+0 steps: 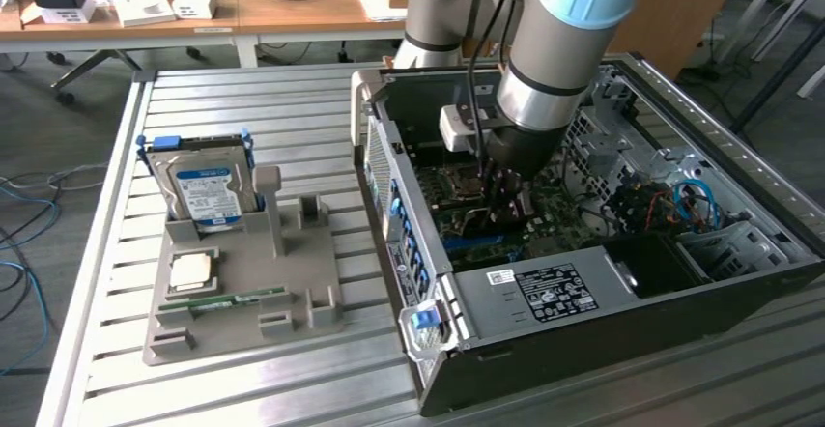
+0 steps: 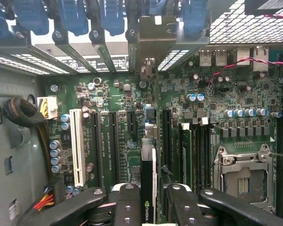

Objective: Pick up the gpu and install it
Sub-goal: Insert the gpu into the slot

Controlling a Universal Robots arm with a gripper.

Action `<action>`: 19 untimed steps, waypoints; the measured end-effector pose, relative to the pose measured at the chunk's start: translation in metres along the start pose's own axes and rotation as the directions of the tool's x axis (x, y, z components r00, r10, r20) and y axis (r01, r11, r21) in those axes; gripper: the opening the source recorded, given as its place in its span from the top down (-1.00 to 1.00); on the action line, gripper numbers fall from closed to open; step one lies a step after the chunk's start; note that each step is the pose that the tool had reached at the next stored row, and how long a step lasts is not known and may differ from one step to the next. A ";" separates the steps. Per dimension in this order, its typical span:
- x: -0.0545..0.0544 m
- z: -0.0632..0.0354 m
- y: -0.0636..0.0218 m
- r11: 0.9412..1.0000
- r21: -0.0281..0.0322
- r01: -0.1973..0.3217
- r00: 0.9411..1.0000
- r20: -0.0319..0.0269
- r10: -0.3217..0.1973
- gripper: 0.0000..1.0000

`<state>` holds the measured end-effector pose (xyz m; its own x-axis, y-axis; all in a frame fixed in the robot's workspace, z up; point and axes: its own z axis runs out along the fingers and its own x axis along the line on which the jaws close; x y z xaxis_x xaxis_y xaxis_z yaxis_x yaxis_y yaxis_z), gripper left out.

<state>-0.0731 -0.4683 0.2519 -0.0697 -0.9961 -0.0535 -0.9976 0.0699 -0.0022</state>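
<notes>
Ribbed aluminium slats make up the tabletop (image 1: 258, 89), with wooden desks (image 1: 297, 12) cluttered behind it. On the slats, toward the exterior view's right, lies an open black computer case (image 1: 516, 369), its sheet-metal walls perforated in places. Toward the exterior view's left sits a grey moulded holder (image 1: 245, 292). It carries an upright silver hard drive (image 1: 204, 190) with a blue-white label, a square processor chip (image 1: 191, 270) and a thin green memory stick (image 1: 232, 300).

We see the grey-and-blue arm (image 1: 554, 50) reaching down into the case, its claw (image 1: 505, 200) low over the boards. From the wrist, the green motherboard (image 2: 118, 94) spreads out, crowded with small cylindrical capacitors. A long white slot (image 2: 77, 146), dark parallel slots and the square metal-framed processor socket (image 2: 243, 176) lie on either side of the claw's line. Blue plastic clips (image 2: 70, 16) line the rear wall, a twisted red-black wire (image 2: 236, 63) crosses one corner, and a braided black cable (image 2: 19, 115) curls at the edge.

The gpu (image 2: 147, 207) shows edge-on, a thin black card with a green logo. It runs away from the camera toward a dull metal bracket (image 2: 153, 35) among the slot covers. The claw (image 2: 153, 193) is partly closed, its black fingers (image 2: 128, 202) pinching the card from both sides. We cannot tell whether the card is seated in a slot.
</notes>
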 end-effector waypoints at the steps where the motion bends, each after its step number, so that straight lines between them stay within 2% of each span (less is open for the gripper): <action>1: 0.000 0.0000 0.0000 1.000 0.000 -0.001 1.000 -0.001 0.001 0.47; 4: 0.000 0.0000 0.0000 1.000 0.001 -0.007 1.000 -0.007 0.007 0.47; 6: 0.000 -0.0001 0.0000 1.000 0.001 -0.012 1.000 -0.009 0.012 0.47; 19: -0.002 0.0001 0.0003 1.000 0.001 -0.015 1.000 -0.009 0.015 0.47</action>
<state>-0.0733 -0.4667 0.2519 -0.0844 -0.9954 -0.0449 -0.9964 0.0846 -0.0027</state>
